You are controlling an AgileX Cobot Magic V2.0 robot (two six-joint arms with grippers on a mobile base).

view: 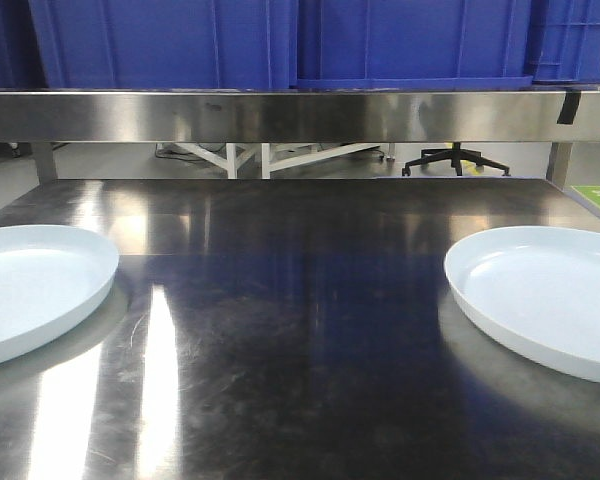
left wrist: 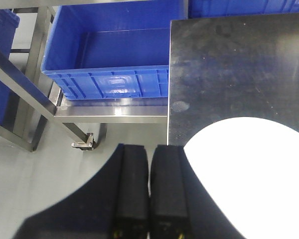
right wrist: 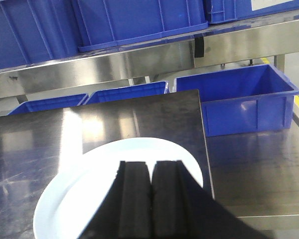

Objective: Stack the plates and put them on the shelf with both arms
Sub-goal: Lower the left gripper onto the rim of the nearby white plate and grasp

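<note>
Front view: you've got left plate (view: 30,290) and right plate (view: 550,295) well apart on the surface (view: 300,330). Left fingers (left wrist: 133,184) and right fingers (right wrist: 134,199) pressed together, empty. Green label (view: 595,195) at far right too blurred to read.

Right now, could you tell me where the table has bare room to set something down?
The middle of the black table, between the left plate and the right plate and back to the shelf rail, is bare. Both sides are taken by the plates, and blue bins fill the shelf above.
</note>
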